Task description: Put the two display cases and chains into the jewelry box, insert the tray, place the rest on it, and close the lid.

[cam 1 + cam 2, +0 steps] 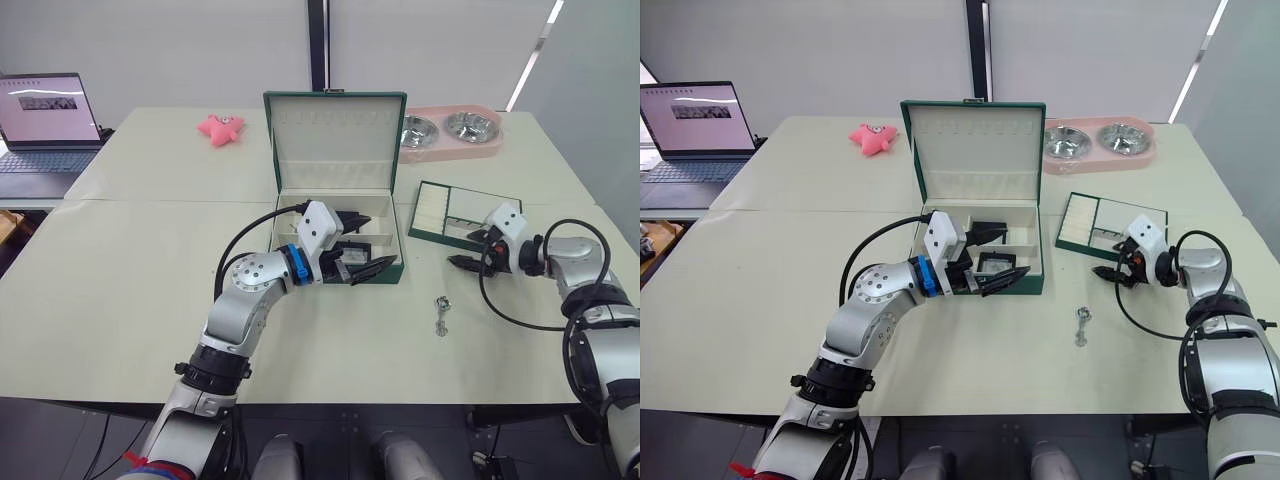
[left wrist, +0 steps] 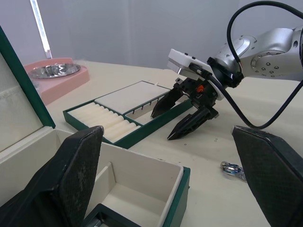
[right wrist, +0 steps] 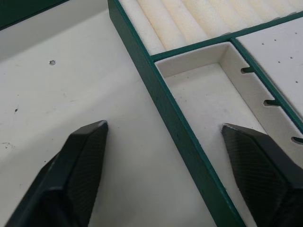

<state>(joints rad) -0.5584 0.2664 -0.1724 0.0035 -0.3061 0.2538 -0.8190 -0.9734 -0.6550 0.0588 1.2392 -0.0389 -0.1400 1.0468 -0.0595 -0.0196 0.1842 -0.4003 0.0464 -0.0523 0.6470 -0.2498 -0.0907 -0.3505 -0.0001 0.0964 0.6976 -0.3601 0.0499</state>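
The open green jewelry box with its cream lining (image 1: 340, 215) sits mid-table with the lid up, and dark display cases already lie in its near and far compartments. It looks like the tray step is next. The green ring tray with cream foam rolls (image 1: 455, 212) lies on the table just right of the box. The right gripper (image 1: 470, 250) hovers at the tray's near edge, jaws spread wide astride the green rim and holding nothing. It would need to close on that wall. The left gripper (image 1: 362, 244) hangs over the box's near side, parted wide and empty. A small silver chain piece (image 1: 441, 315) lies nearer, still out.
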